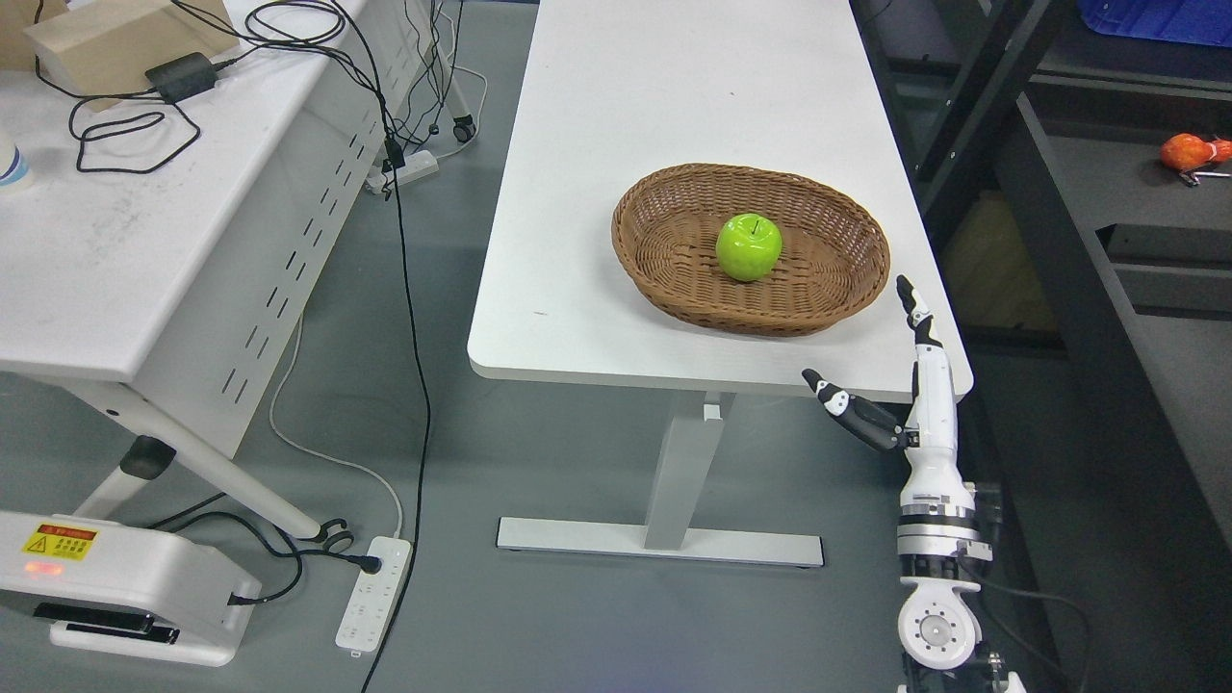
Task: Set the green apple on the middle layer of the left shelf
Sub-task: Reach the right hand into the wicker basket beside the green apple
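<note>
Apple (749, 246), green, lies loose in the wicker basket (674, 279) on the table (616, 115); the right hand (890, 385) waits spread just beside, probably preparing to reach.

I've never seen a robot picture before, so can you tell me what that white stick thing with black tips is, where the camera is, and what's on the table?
The picture comes from a camera on the robot's head, looking down. The white thing is the robot's right hand, reaching up from the bottom right. Its fingers are spread open and it holds nothing. It hangs just off the near corner of the white table. On that table sits a brown wicker basket, and inside lies a shiny green apple. The robot's other hand is out of the picture. Another table with cables stands to the left.
</note>
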